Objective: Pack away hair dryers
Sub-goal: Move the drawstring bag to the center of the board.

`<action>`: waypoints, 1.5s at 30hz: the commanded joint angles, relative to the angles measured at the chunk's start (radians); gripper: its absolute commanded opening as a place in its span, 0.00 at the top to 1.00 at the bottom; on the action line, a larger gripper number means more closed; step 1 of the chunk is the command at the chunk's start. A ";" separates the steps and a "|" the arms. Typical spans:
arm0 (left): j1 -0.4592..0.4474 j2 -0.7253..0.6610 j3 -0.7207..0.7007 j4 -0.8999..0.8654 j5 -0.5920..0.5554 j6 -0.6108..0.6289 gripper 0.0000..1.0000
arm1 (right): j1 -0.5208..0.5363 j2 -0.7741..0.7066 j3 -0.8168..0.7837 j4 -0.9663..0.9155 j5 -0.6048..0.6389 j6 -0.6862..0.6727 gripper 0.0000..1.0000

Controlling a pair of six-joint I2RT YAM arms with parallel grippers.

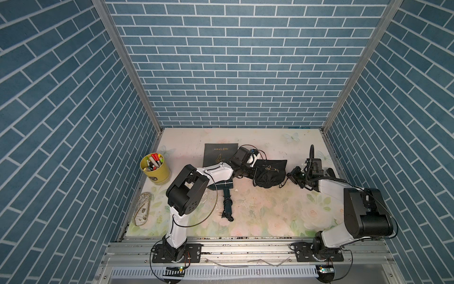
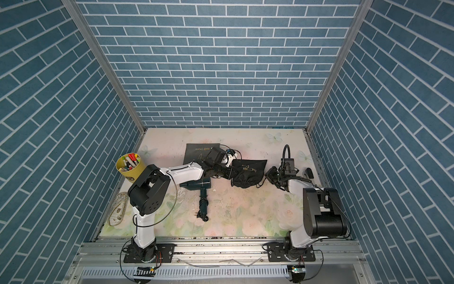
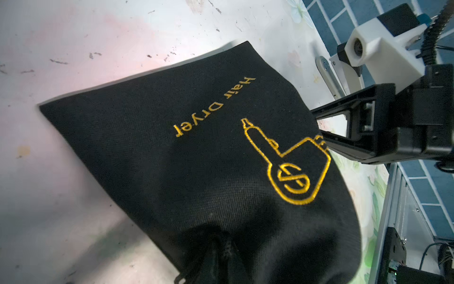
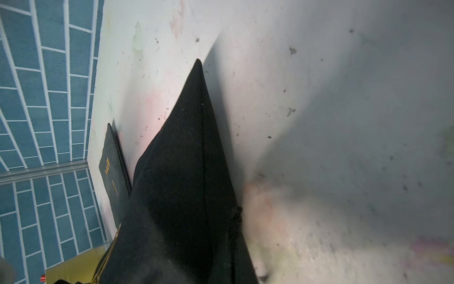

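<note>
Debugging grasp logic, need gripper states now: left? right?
Left gripper: just opening on the black pouch at its gathered mouth.
Right gripper: shut on the same pouch's side edge; fabric or drawstring, cannot tell.

Full pouch (image 3: 196,159): coarse woven black cloth, matt, with shiny gold stitched lettering. Flat pouch (image 1: 219,152): the same matt dark cloth. Dryer (image 2: 202,184): smooth dark teal plastic with a slight sheen; its cord (image 2: 203,202) is matt black. Desk (image 1: 270,209): a smooth, pale, floral-printed sheet, scuffed and flecked with dark marks. Pot (image 1: 157,173): glossy yellow, metal by its look. Arms (image 1: 217,171): glossy white and matt black plastic shells. Rails (image 1: 245,248): brushed bare metal. Walls (image 1: 233,73): matt, brick-printed.
</note>
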 commanded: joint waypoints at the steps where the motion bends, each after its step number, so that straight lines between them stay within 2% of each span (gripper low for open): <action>1: -0.019 0.043 0.050 -0.005 0.011 -0.011 0.91 | -0.005 0.022 0.034 0.027 0.008 -0.026 1.00; 9: -0.031 0.132 0.162 -0.007 0.007 -0.029 0.91 | -0.072 0.067 0.044 0.099 -0.057 0.007 1.00; 23: -0.063 0.260 0.334 0.007 -0.012 -0.073 0.91 | -0.156 0.185 0.179 0.105 -0.154 -0.005 1.00; 29: -0.072 0.291 0.390 0.004 -0.031 -0.072 0.86 | -0.180 0.251 0.246 0.094 -0.183 -0.023 1.00; 32: -0.076 0.286 0.396 -0.017 -0.056 -0.051 0.71 | -0.187 0.269 0.277 0.072 -0.192 -0.039 0.97; 35: -0.087 0.243 0.362 -0.060 -0.129 0.004 0.56 | -0.189 0.267 0.303 0.019 -0.196 -0.069 0.77; 38: -0.099 0.174 0.301 -0.091 -0.225 0.057 0.35 | -0.191 0.245 0.322 -0.059 -0.166 -0.118 0.62; 41: -0.111 0.108 0.238 -0.093 -0.286 0.106 0.02 | -0.192 0.213 0.340 -0.140 -0.124 -0.160 0.52; 45: -0.135 0.030 0.183 -0.097 -0.342 0.157 0.01 | -0.192 0.168 0.350 -0.220 -0.086 -0.184 0.44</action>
